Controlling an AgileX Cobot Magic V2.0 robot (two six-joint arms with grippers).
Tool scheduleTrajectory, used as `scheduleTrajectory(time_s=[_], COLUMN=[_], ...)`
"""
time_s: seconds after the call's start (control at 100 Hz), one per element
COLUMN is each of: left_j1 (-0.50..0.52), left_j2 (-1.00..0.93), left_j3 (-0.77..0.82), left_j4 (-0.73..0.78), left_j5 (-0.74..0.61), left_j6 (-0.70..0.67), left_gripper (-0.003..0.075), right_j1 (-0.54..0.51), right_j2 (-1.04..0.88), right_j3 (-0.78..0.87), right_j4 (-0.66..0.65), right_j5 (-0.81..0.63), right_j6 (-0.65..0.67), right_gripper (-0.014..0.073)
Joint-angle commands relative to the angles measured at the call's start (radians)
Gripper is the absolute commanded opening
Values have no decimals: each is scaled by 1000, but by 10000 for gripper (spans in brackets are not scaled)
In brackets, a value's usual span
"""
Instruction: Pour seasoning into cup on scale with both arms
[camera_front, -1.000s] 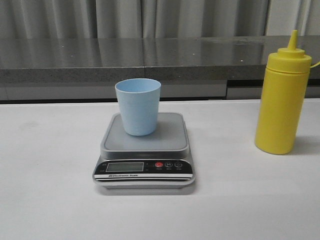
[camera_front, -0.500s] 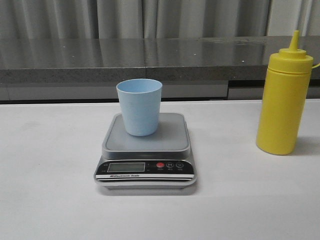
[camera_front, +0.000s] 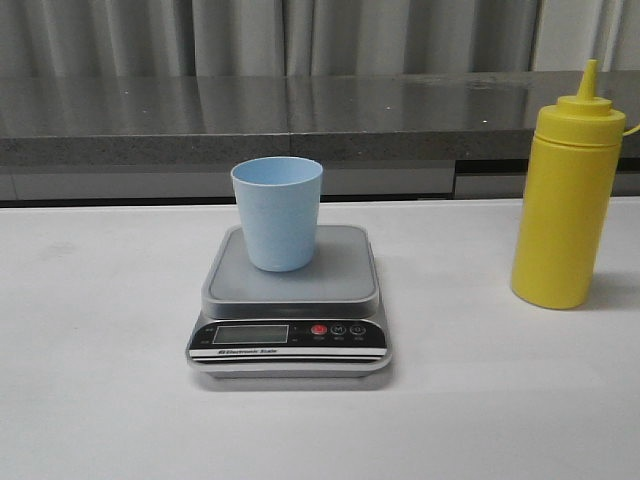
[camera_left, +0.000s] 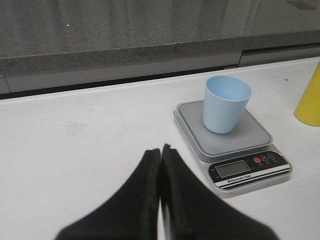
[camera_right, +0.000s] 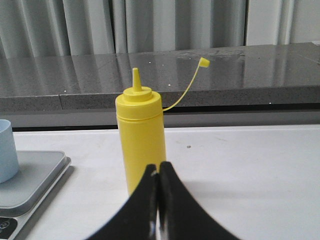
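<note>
In the front view, the blue cup (camera_front: 277, 212) stands upright on the grey plate of the scale (camera_front: 290, 300), in the middle of the white surface (camera_front: 100, 380). The yellow seasoning (camera_front: 563, 205) stands upright well off to the right, apart from the scale. Since a moment ago almost nothing has changed; the things only sit a tiny bit differently in the picture, so the pouring has not started and no arm shows here. In the left wrist view, the left claw (camera_left: 160, 150) is closed with nothing in it, and it hangs over the bare surface, near the scale and cup. In the right wrist view, the right claw (camera_right: 158, 170) is also closed and empty, and it points at the seasoning. The little tip cap (camera_right: 204, 62) hangs off on its string, so the nozzle looks open. I think the right claw must open up before it can grab the seasoning.
</note>
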Motion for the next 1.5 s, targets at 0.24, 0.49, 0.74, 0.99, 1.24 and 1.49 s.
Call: scheduleTrajectory(time_s=[0.24,0.49,0.74,0.99,1.24,1.49], left_j1=[2,2,2,2,2,95], left_j2=[7,7,7,7,7,-21], left_j3=[-25,-25,-25,-25,-21,69], left_j4=[-17,-17,-17,-17,-17,27], left_j5=[-76,-76,-76,-76,-76,-261], left_j6=[-9,-9,-9,-9,-9,-9], left_gripper=[-20,-20,-20,-20,-20,-20], right_j1=[-42,-42,-42,-42,-42,-42], right_j2=[-24,-24,-24,-24,-24,-24], right_j3=[-19,-19,-19,-19,-19,-19], right_j4=[105,104,104,104,104,104], right_j5=[-92,-98,-93,-93,-93,-93], right_j6=[-119,-120,-120,-120,-120,-120], right_gripper=[-68,-68,-68,-68,-68,-68])
